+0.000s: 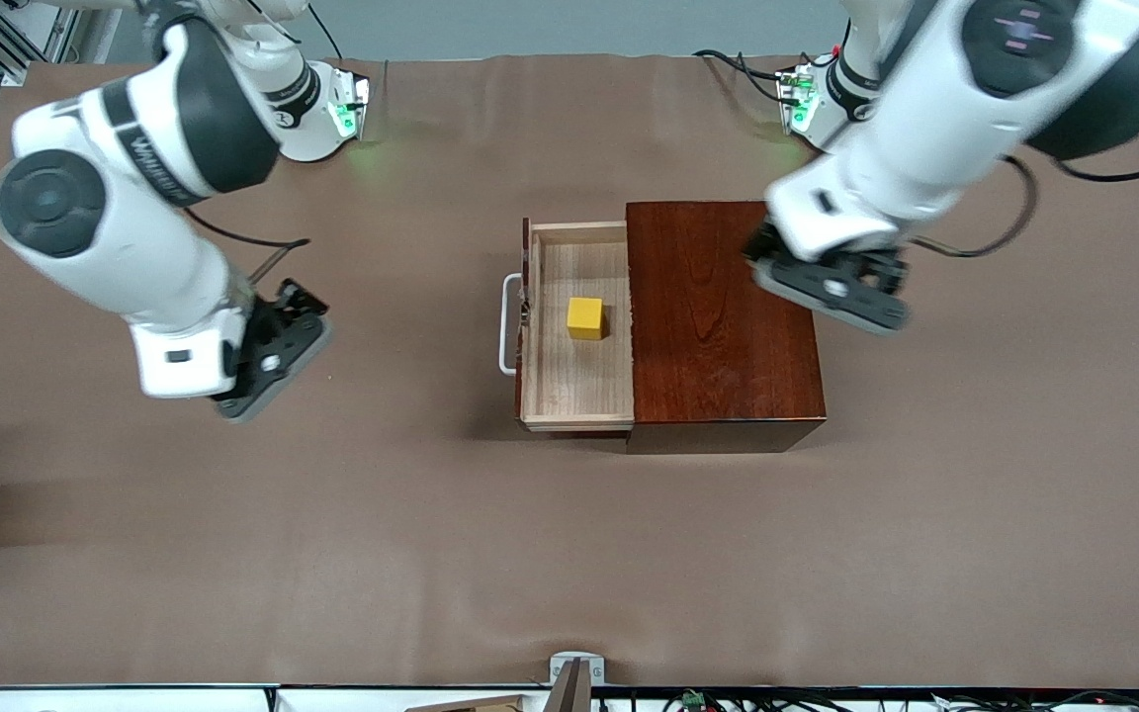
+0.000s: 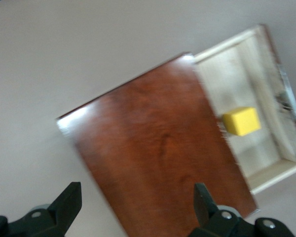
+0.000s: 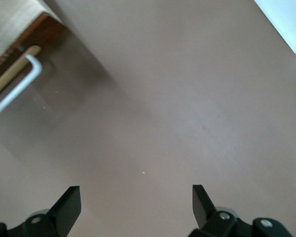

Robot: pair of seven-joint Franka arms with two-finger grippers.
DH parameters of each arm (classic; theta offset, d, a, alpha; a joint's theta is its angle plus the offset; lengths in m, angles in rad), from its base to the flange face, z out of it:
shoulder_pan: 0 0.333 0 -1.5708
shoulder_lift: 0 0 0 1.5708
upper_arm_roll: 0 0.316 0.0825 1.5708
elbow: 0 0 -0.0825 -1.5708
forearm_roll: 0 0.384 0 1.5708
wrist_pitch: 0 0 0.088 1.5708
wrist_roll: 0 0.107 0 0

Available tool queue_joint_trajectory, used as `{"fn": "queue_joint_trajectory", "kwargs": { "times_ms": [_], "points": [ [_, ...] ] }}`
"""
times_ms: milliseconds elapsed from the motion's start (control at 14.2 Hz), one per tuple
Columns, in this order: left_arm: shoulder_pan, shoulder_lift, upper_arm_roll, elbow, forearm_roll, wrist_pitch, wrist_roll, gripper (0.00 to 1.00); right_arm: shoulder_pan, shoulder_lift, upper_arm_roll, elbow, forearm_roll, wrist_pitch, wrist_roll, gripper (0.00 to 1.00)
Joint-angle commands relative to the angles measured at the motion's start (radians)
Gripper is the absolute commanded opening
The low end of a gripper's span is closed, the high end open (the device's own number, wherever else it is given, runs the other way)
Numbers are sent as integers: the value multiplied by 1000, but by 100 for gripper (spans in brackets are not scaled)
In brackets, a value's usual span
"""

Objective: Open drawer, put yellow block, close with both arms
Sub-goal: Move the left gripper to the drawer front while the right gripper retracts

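You see a wrinkled brown tabletop (image 1: pixel 431 554), glossy mahogany box (image 1: pixel 718 336), pale drawer (image 1: pixel 579 381) open with yellow block (image 1: pixel 585 318) inside, left claw (image 2: pixel 138 210) wide over the box, right claw (image 3: pixel 136 207) wide over bare tabletop.

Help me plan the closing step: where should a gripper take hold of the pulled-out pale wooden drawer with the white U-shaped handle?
Probably at the white U-shaped handle on the pale wooden drawer, coming from the right arm's end of the table. The handle stands off the dark front, leaving a gap for fingers. The open right gripper hovers over bare table on that side; the open left gripper is over the dark mahogany box.
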Motion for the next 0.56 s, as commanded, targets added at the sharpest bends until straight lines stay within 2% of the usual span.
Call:
{"fn": "queue_joint_trajectory", "kwargs": {
  "times_ms": [0,141,212,282,353,494],
  "points": [
    [-151,93,7,92,-3,8,13,100,-67,-21,16,-15,21,-9,3,100],
    [-288,183,27,171,24,51,24,100,-78,-58,9,-18,24,-32,0,100],
    [-323,228,25,194,26,78,47,100,-60,-82,-23,-20,24,-44,0,100],
    [-349,265,21,200,26,113,88,100,-7,-96,-101,-21,25,-56,-1,100],
    [-372,283,22,200,26,153,154,100,32,-107,-153,-22,27,-82,-1,100],
    [-420,325,30,200,27,212,258,100,32,-132,-178,-25,30,-107,5,100]
  ]
}}
